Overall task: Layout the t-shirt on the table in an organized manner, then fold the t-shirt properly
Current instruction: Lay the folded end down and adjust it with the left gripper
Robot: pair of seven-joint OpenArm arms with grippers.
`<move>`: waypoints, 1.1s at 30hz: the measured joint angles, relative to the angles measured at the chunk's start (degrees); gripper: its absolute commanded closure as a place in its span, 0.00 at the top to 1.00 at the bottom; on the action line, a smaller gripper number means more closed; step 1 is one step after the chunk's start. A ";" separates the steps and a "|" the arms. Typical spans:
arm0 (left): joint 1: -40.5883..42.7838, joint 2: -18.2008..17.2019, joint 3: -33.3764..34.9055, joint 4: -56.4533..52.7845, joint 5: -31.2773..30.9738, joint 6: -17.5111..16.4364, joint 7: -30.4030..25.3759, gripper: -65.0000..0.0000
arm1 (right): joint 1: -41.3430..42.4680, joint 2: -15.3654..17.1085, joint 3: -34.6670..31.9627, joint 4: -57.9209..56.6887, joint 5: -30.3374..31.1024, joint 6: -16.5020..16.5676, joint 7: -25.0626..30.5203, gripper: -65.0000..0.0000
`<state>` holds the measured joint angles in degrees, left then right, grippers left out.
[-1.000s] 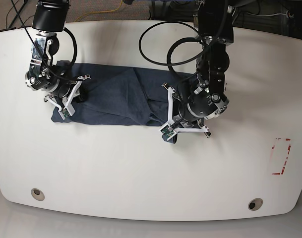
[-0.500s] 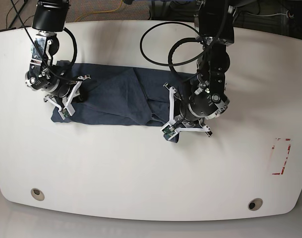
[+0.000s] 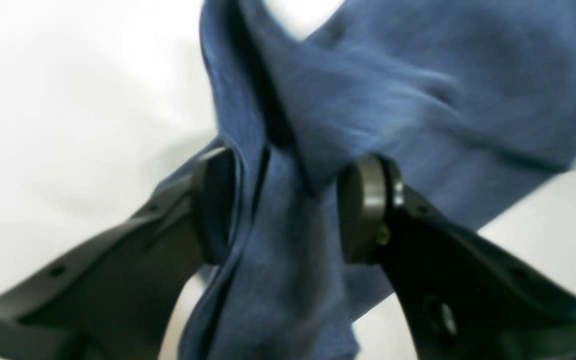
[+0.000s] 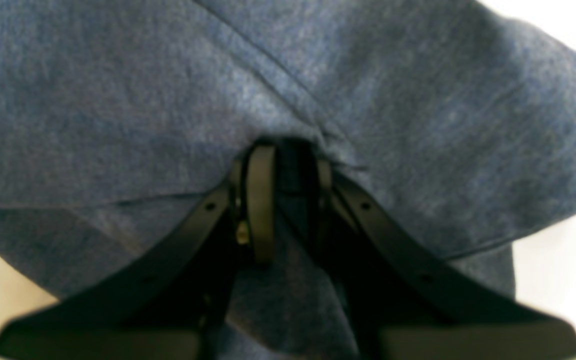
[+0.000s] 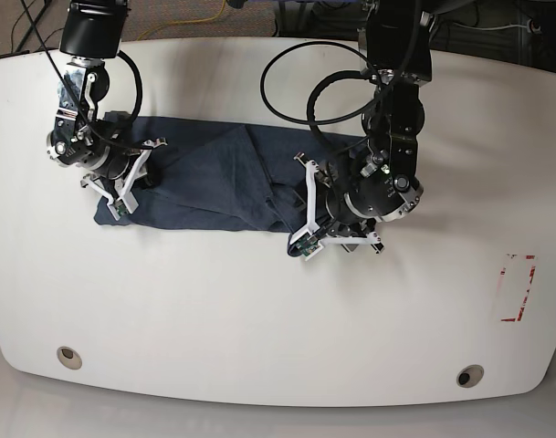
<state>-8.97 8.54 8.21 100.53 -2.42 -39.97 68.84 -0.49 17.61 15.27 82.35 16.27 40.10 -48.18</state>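
Note:
The dark blue t-shirt (image 5: 214,178) lies as a wrinkled band across the back half of the white table (image 5: 259,319). At its left end, my right gripper (image 5: 142,178) is shut on the fabric; in the right wrist view its pads (image 4: 260,200) pinch a fold of the t-shirt (image 4: 118,100). My left gripper (image 5: 328,239) is at the shirt's right front corner. In the left wrist view the left gripper (image 3: 288,210) has its jaws spread, and a loose bunch of the t-shirt (image 3: 368,90) hangs between the pads (image 3: 363,210) over the table (image 3: 68,100).
A red-taped rectangle (image 5: 518,288) marks the table at the right. Two grey grommet holes (image 5: 68,357) (image 5: 469,375) sit near the front edge. Black cable loops (image 5: 305,91) hang from the arm over the back middle.
The left gripper's jaws have spread apart around the shirt's corner, and that arm has shifted slightly left. The right arm and its grip have not moved.

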 measured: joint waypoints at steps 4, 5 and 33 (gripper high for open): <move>-1.46 0.04 0.11 0.98 -5.29 0.00 3.04 0.47 | 0.00 -0.15 0.02 0.02 0.00 -0.02 0.00 0.16; -1.79 0.04 0.09 1.57 -6.51 0.00 4.04 0.47 | 0.00 -0.15 0.00 0.04 0.00 -0.02 0.00 0.16; -0.66 -3.56 -22.73 1.38 -8.07 0.44 0.68 0.39 | 0.48 -0.48 0.00 0.04 -0.44 -0.02 -0.37 0.16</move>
<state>-9.63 4.97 -14.52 101.91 -10.48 -39.53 69.52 -0.01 17.12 15.27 82.39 15.84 40.07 -48.56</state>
